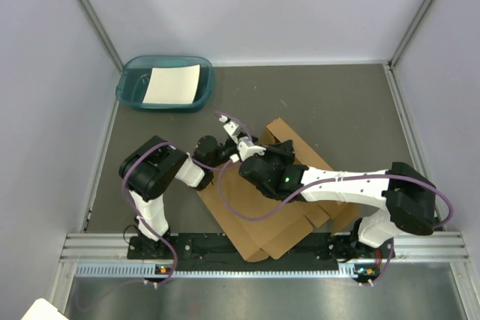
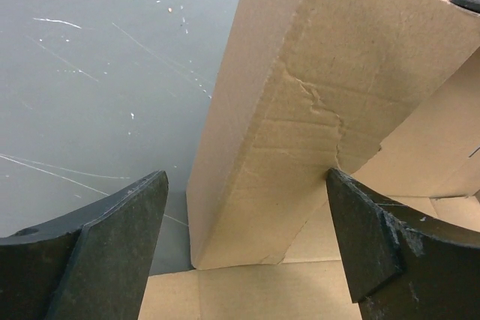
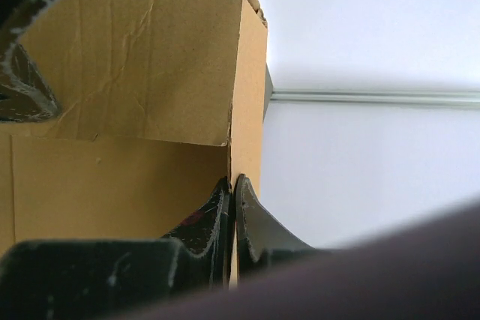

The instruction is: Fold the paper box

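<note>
- paper box point(image 1: 259, 237): on the table point(image 1: 337, 110), near middle; flaps upright at its far end.
- tray point(image 1: 127, 95): well behind and left of the paper box.
- paper sheet point(image 1: 172, 84): in the tray.
- left gripper point(image 1: 238, 139): at the paper box's far-left edge, jaws either side of an upright flap.
- right gripper point(image 1: 270, 151): over the paper box's far end, pinching a flap edge.

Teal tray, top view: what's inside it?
One white paper sheet lies in the teal tray, covering most of its floor. Anything beneath the sheet is hidden.
</note>
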You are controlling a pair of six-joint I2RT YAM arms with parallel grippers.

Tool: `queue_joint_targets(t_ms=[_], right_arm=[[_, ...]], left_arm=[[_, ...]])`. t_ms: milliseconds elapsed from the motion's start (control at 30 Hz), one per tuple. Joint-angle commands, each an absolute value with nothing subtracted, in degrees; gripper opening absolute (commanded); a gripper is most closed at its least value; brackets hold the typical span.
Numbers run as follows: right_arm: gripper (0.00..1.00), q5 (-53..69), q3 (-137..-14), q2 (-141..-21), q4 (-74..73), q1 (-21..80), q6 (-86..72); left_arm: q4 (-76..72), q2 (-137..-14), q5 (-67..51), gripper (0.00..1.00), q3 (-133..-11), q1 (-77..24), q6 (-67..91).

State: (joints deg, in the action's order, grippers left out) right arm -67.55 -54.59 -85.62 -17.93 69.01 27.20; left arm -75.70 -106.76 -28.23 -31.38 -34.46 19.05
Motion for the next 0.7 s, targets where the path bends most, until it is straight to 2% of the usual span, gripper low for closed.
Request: queue_joint_targets(t_ms=[0, 433, 533, 667], right_arm=[[0.00, -53.0, -53.8, -88.6, -22.2, 70.8, 20.4], [0.00, -52.6, -54.2, -89.1, -22.4, 71.1, 20.0], [0.00, -52.6, -54.2, -89.2, -22.6, 71.2, 19.9], [0.00, -52.4, -54.5, -89.6, -22.6, 71.1, 19.9]], left_arm=[[-90.9, -104.6, -26.3, 0.93, -31.1, -34.8, 15.7], [-95.1, -108.5, -27.2, 0.98, -33.3, -36.5, 20.2], [-94.0, -108.3, -25.3, 0.97, -34.2, -37.4, 19.2], [-91.0, -107.7, -21.0, 0.91, -34.5, -39.0, 16.3]])
